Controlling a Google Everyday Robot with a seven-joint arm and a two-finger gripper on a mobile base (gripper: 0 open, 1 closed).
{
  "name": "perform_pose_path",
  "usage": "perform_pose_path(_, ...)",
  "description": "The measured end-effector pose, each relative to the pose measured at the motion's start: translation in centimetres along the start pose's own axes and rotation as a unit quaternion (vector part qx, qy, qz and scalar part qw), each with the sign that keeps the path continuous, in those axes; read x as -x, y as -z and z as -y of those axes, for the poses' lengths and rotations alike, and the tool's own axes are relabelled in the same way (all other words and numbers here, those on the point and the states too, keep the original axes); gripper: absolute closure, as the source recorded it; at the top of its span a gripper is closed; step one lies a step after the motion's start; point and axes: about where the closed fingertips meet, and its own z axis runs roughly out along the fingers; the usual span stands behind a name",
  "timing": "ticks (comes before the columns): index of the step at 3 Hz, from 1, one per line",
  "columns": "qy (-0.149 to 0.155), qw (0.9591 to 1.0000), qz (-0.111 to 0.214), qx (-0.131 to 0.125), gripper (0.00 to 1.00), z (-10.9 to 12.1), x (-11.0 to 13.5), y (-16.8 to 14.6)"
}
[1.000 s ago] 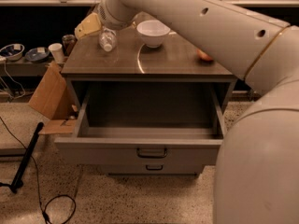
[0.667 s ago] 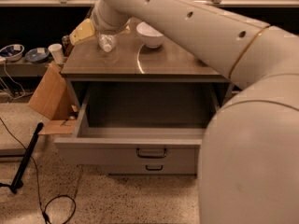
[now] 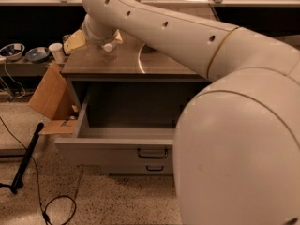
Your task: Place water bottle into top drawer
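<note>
1. One change stands out against a second ago: the arm (image 3: 178, 27) has swung further across. Its bulk now covers the right half of the top drawer (image 3: 117, 143) and hides the white bowl that showed behind the drawer.
2. Up behind the top drawer's left rear corner, over the cabinet top (image 3: 122, 64), sits the gripper (image 3: 102, 37), a little further left than before. Its tip is tucked under the wrist, but it is open.
3. Of the water bottle (image 3: 108, 46), only a small pale end peeks out beneath the wrist, above and behind the drawer's left side. Earlier its ribbed body hung in plain sight there. It is not in the drawer.
4. Pulled out as before, the top drawer holds nothing in the part of its inside that shows.
5. For the task, I judge that the bottle is still on the cabinet top and the transfer is not done. It has to come forward and down past the cabinet's front edge into the open drawer before release.
6. With the arm blocking so much of the drawer, the descent on its left side looks like the clearer path.
</note>
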Motion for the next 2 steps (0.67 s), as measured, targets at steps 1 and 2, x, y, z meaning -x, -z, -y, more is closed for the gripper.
perform_pose_path(1,-0.019,0.9996,-0.007,-0.018,0.00,0.5,-0.5,-2.0)
perform_pose_path(2,-0.030,0.9987,-0.010,-0.041,0.00,1.7,-0.1,-3.5)
